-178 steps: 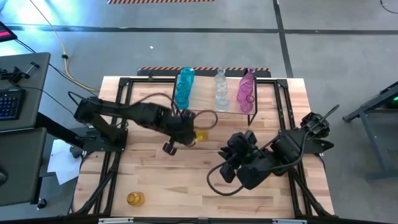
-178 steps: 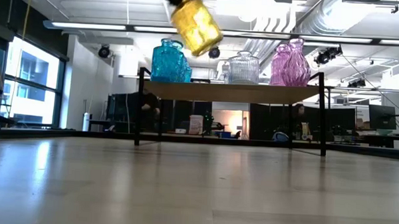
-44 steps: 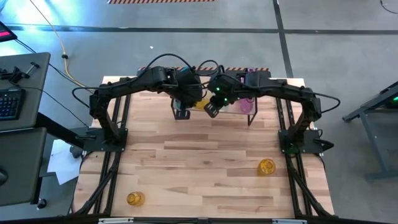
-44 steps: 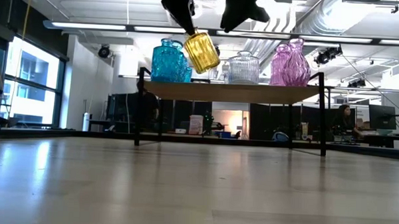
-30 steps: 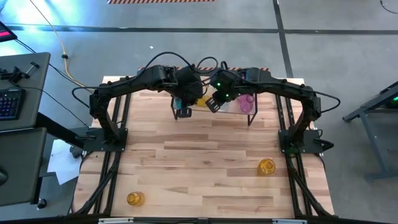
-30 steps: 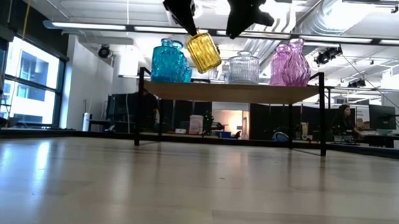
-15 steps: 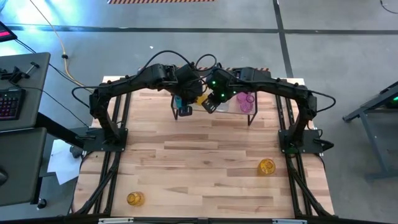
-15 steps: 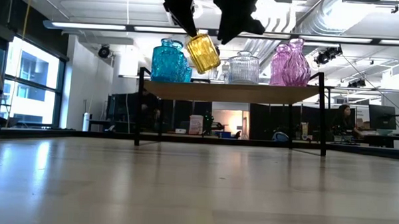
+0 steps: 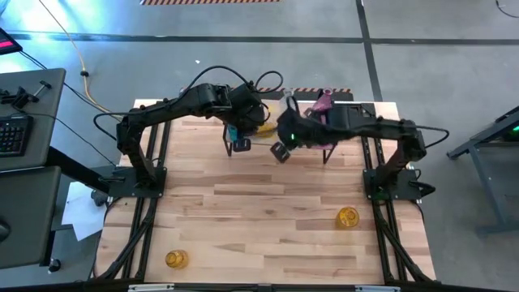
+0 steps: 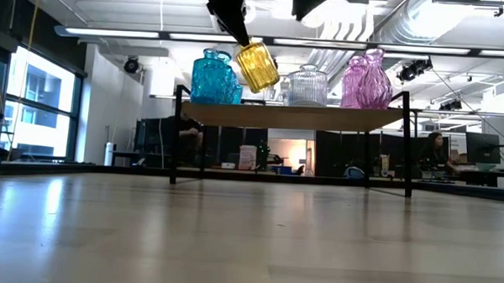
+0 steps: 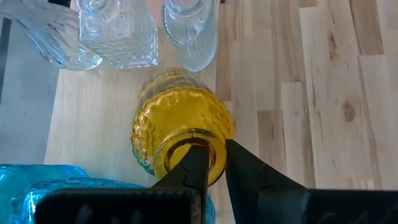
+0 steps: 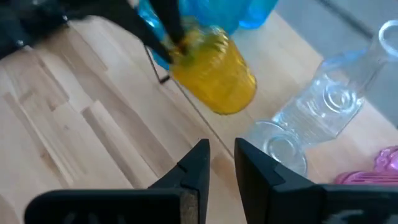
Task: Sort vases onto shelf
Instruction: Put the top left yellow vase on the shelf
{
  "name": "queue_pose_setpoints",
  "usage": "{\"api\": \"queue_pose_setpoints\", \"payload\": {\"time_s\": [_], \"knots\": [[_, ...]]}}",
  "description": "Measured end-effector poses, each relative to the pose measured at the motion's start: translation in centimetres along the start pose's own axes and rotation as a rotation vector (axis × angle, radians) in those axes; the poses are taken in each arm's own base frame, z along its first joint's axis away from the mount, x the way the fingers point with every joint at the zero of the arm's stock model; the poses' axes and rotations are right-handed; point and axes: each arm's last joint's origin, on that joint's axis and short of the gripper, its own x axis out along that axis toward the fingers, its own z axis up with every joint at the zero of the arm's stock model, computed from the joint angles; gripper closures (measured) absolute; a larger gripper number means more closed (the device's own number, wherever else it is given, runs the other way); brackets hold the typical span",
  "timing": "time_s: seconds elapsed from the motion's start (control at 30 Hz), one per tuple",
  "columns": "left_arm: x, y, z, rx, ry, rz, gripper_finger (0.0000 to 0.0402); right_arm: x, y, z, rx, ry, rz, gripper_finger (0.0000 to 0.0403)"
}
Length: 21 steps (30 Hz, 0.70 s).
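A yellow ribbed vase (image 10: 256, 66) hangs tilted above the shelf (image 10: 295, 116), between a teal vase (image 10: 214, 77) and a clear vase (image 10: 307, 86); a pink vase (image 10: 365, 80) stands on the board farther right. My left gripper (image 11: 214, 152) is shut on the yellow vase's mouth. My right gripper (image 12: 222, 149) hovers in front of the shelf's near edge, its fingers a narrow gap apart with nothing between them; the yellow vase (image 12: 214, 65) is beyond it. My left gripper pinches the yellow vase's mouth rim (image 11: 214, 163), one finger (image 11: 194, 169) inside the opening and one outside. The fingers come slanting down from the left. The vase hangs tilted, base toward the right, clear of the board.
Two more yellow vases stand on the tabletop, one near right (image 9: 347, 217) and one at the near left corner (image 9: 176, 259). More clear glass pieces (image 11: 118, 31) crowd the shelf board behind the held vase. The shelf's black legs (image 9: 327, 154) stand by my right gripper.
My right gripper has moved toward the shelf and come lower, turning a little; in the low view it has come into view at the top. My left gripper has carried the yellow vase across and a little up to above the shelf.
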Motion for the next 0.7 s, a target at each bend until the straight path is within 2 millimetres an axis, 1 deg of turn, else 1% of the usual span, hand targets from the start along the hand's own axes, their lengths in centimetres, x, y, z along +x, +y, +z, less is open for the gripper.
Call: {"api": "queue_pose_setpoints", "payload": {"time_s": [0.17,0.3,0.4,0.53,0.7], "knots": [[0.0,0.1,0.0,-0.001,0.000,0.001,0.0373,-1.0,3.5,-1.7,-0.034,-0.131,-0.065,0.0346],[0.0,0.2,-0.1,-0.004,0.000,0.003,0.0374,-0.6,6.5,-3.7,-0.073,-0.219,-0.165,0.0346],[0.0,0.2,-0.1,-0.005,0.001,0.003,0.0374,0.2,8.3,-5.1,-0.078,-0.244,-0.207,0.0346],[0.0,0.2,-0.1,-0.005,0.001,0.003,0.0373,1.5,9.7,-6.7,-0.072,-0.284,-0.314,0.0346],[0.0,0.2,-0.1,-0.001,0.000,-0.004,0.0374,3.5,10.2,-8.3,-0.057,-0.324,-0.458,0.0346]]}}
